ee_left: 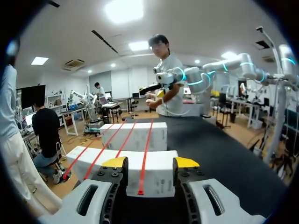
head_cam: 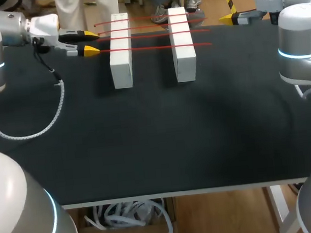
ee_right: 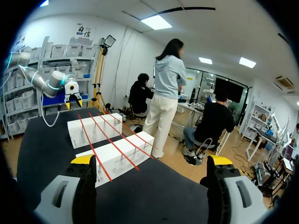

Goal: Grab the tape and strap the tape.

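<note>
Two white blocks (head_cam: 120, 54) (head_cam: 182, 48) stand side by side at the back of the black table (head_cam: 157, 138). Several red tape strips (head_cam: 160, 47) run across both of their tops. My left gripper (head_cam: 90, 42) hovers just left of the left block, level with the two nearest strips. In the left wrist view the left gripper (ee_left: 150, 162) is open, and the end of one red strip (ee_left: 144, 154) lies between its fingers, touching neither. My right gripper (head_cam: 234, 16) is at the back right, past the right block. It stands wide open (ee_right: 152, 161) with nothing between its fingers.
A white braided cable (head_cam: 35, 128) hangs from my left arm and loops over the table's left part. The blocks sit close to the table's far edge.
</note>
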`<action>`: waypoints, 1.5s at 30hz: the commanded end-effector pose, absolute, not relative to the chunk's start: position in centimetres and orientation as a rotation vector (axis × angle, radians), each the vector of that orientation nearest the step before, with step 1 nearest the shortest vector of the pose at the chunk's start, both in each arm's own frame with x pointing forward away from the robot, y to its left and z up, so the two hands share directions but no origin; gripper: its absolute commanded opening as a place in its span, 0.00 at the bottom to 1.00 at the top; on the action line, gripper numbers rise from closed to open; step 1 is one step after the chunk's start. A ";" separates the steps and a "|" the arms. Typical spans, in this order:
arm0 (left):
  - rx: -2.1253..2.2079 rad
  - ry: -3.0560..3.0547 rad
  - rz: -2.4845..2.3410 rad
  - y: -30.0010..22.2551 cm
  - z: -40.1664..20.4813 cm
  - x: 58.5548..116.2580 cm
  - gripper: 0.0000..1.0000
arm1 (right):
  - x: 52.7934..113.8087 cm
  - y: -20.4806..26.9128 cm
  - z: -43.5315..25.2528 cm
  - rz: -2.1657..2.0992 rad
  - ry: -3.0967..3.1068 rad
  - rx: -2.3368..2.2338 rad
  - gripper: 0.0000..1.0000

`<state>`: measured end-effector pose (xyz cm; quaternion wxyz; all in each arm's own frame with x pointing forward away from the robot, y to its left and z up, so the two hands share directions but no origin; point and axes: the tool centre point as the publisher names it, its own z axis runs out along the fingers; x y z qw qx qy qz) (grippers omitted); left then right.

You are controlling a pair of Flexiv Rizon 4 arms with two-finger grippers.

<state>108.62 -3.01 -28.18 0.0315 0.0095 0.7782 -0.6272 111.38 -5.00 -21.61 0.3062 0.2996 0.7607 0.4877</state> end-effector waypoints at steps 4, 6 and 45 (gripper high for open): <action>0.060 2.400 -1.982 -3.0 -29.4 109.7 0.42 | 111.4 -5.0 -21.6 1.291 2.013 0.793 1.00; 0.056 2.400 -1.986 -3.1 -29.7 109.7 0.40 | 111.4 -5.0 -21.6 1.291 2.013 0.793 1.00; 0.011 2.398 -2.007 -2.5 -32.6 109.5 0.41 | 111.4 -5.0 -21.6 1.291 2.013 0.793 1.00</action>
